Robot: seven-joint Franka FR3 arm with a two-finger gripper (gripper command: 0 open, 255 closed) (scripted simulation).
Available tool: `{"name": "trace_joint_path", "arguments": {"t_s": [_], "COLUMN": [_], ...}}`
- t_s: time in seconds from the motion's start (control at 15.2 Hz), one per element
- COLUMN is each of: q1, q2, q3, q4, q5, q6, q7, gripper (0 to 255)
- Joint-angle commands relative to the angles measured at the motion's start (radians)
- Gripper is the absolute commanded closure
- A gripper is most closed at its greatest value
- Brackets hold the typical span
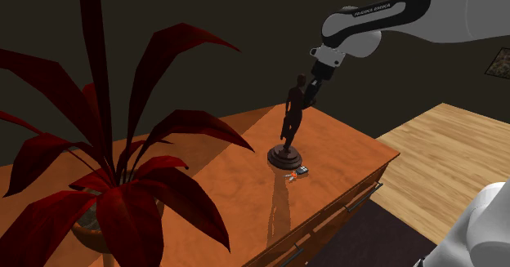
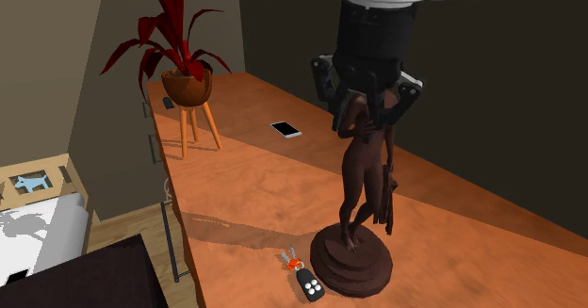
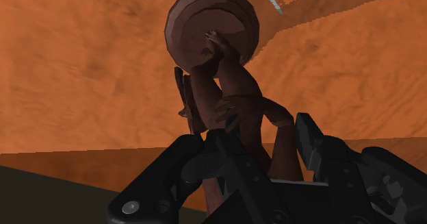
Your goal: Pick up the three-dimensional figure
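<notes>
**Second exterior view: the hand is placed around the head of the statue**

The dark brown statue (image 2: 363,179) stands upright on the orange tabletop (image 2: 236,184), near its front edge. The hand (image 2: 369,118) comes from above. Its fingers (image 2: 333,97) are apart, one on each side of the head and shoulders, and I see no firm contact. I judge that the step in hand is the grasp itself. The next move calls for closing on the upper body, then lifting straight up, because the round base (image 3: 212,24) looks heavy and the statue could tip. A small key fob (image 2: 308,285) lies just beside the base. In the shoulder view the hand is partly behind the statue, so the exact grip place is hard to make out.
</notes>
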Motion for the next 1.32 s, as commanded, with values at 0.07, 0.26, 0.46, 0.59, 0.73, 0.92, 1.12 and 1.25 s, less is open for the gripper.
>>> {"name": "trace_joint_path", "arguments": {"t_s": [0.07, 0.26, 0.46, 0.59, 0.73, 0.92, 1.12, 1.25], "q1": [0.000, 0.000, 0.000, -0.001, -0.001, -0.001, -0.002, -0.003], "q2": [0.002, 0.003, -0.004, -0.008, -0.011, -0.013, -0.013, -0.012], "q3": [0.000, 0.000, 0.000, -0.001, -0.001, -0.001, -0.002, -0.003], "q4": [-0.001, 0.000, 0.032, 0.055, 0.078, 0.115, 0.155, 0.183], "q5": [0.000, 0.001, -0.006, -0.009, -0.013, -0.016, -0.019, -0.020], "q6": [0.001, 0.000, -0.037, -0.063, -0.088, -0.127, -0.166, -0.192], "q7": [0.000, 0.000, 0.010, 0.017, 0.023, 0.033, 0.041, 0.047], "gripper": [255, 255, 255, 255, 255, 255, 255, 255]}}
